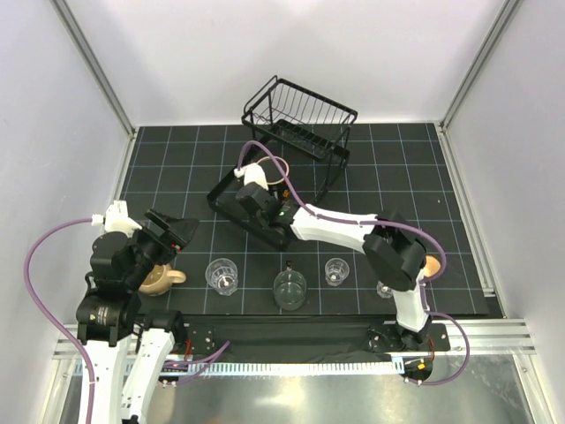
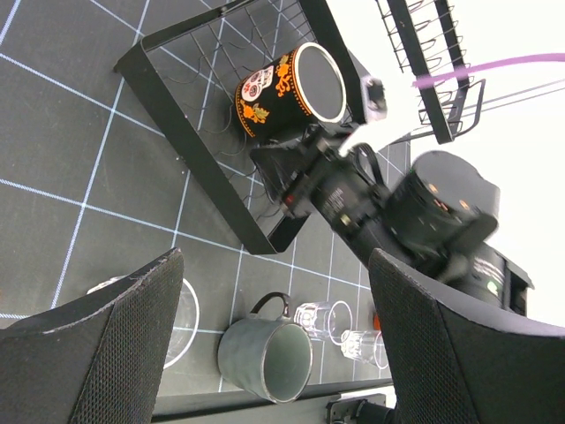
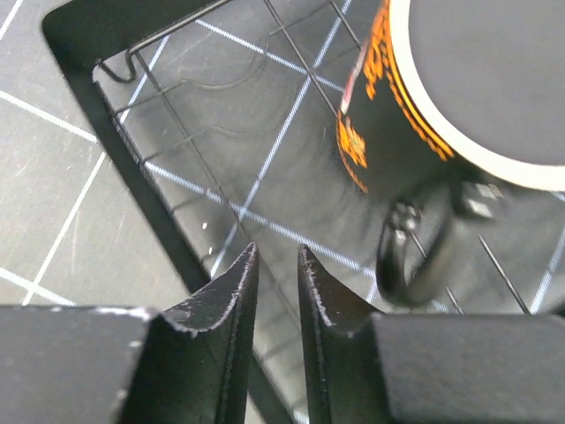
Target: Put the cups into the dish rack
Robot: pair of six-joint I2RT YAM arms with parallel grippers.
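Top external view: black gridded desk (image 1: pixel 177 150), both arm bases at its near edge.
Dish rack (image 1: pixel 305 115): far centre. Raised basket tier at the back, with the flat lower frame (image 1: pixel 228 205) lying near-left of it.
Right arm: stretched from near right across the desk to the lower frame.
Right end effector (image 3: pixel 275 256): over the lower frame's near edge. Fingers are drawn close with a thin slit between the tips and nothing in it.
Black mug (image 3: pixel 415 106): orange pattern, pale rim. It sits inside the lower frame on the wire floor; upright or tipped, cannot tell. Its handle is close beside the right end effector, not between the fingers.
Left end effector (image 2: pixel 275 261): near left, above the desk, fingers spread wide and holding nothing.
Beige mug (image 1: pixel 159 279): near left on the desk, partly hidden under the left arm.
Left tumbler (image 1: pixel 222 275): clear glass, near row, just right of the beige mug.
Grey mug (image 1: pixel 290 289): near centre, upright, handle pointing far.
Middle tumbler (image 1: pixel 335 270): right of the grey mug, apart from it.
Right tumbler (image 1: pixel 385 288): near right, half hidden by the right arm.
Red-orange cup (image 1: pixel 433 263): near right, mostly hidden behind the right arm's elbow.
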